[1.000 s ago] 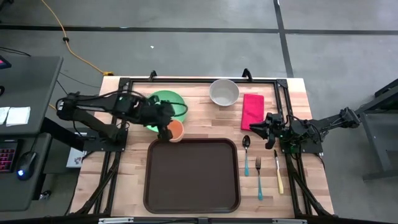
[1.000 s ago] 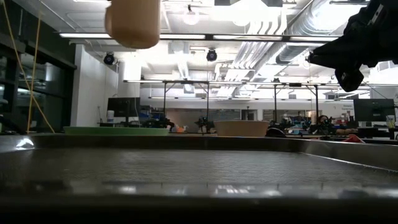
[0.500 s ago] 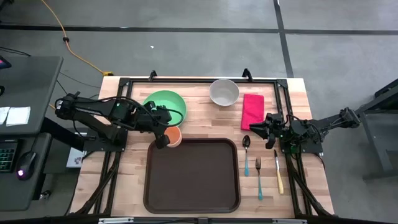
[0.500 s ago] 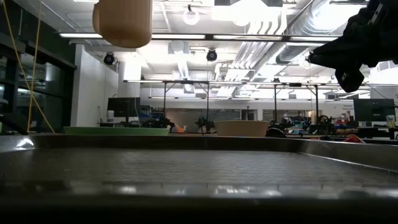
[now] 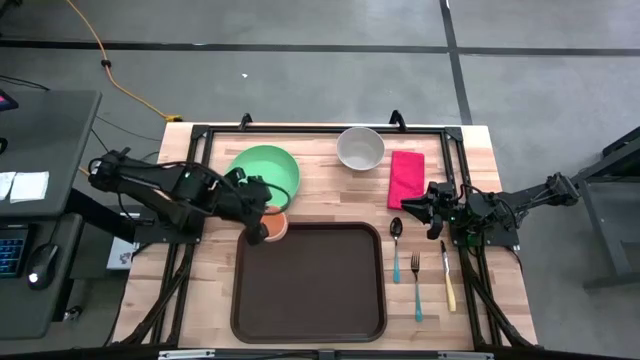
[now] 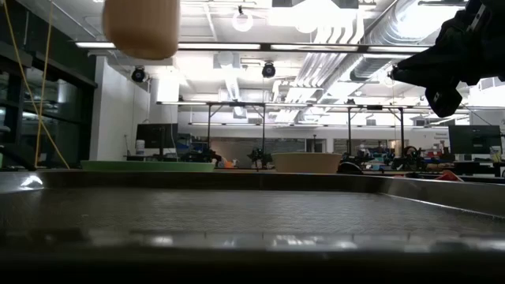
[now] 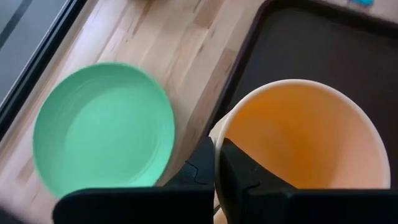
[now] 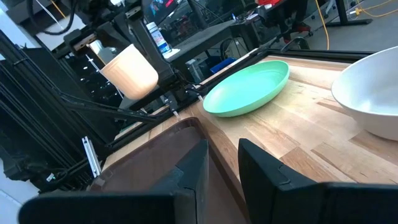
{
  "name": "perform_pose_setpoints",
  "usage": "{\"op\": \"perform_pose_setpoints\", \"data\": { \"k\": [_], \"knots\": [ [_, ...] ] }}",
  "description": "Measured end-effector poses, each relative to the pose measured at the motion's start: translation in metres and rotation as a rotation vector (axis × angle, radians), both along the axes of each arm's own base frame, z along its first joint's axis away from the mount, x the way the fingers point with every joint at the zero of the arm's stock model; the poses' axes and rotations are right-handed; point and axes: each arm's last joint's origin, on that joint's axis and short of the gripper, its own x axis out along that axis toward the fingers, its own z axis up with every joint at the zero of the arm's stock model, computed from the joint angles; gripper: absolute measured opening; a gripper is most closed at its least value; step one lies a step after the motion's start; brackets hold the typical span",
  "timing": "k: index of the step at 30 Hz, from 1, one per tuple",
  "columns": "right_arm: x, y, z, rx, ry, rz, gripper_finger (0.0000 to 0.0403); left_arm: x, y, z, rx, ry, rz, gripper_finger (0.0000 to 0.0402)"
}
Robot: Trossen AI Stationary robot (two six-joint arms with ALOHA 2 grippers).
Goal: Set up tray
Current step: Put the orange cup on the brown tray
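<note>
One orange cup [image 7: 298,143] hung pinched by its rim in our left gripper [image 7: 214,163], above the far-left corner of the empty brown tray [image 5: 310,280]; the right gripper [image 8: 221,163], slightly parted, held nothing beside the cutlery. We judged it best to lower the cup level, clear of the rim, before letting go.

Plate [image 5: 265,168] behind tray [image 5: 309,283], cutlery [image 5: 417,268] right of tray

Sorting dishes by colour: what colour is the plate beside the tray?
Green; the plate shows best in the left wrist view.
</note>
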Motion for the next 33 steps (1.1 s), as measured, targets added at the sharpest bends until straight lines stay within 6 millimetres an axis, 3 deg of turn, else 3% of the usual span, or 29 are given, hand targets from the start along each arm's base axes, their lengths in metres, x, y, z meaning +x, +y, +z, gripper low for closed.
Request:
{"op": "perform_pose_setpoints", "data": {
  "k": [14,20,33],
  "knots": [
    [0.0,0.0,0.0,0.011,-0.002,0.0,0.0067,-0.024,-0.035,-0.003,-0.01,-0.027,0.106,0.0037],
    [0.0,0.0,0.0,0.011,-0.002,0.0,0.0067,-0.032,-0.049,-0.016,-0.01,-0.046,0.157,0.003],
    [0.0,0.0,0.0,0.032,-0.006,-0.001,0.0067,-0.038,-0.05,-0.026,0.015,-0.01,0.202,0.0032]
  ]
}}
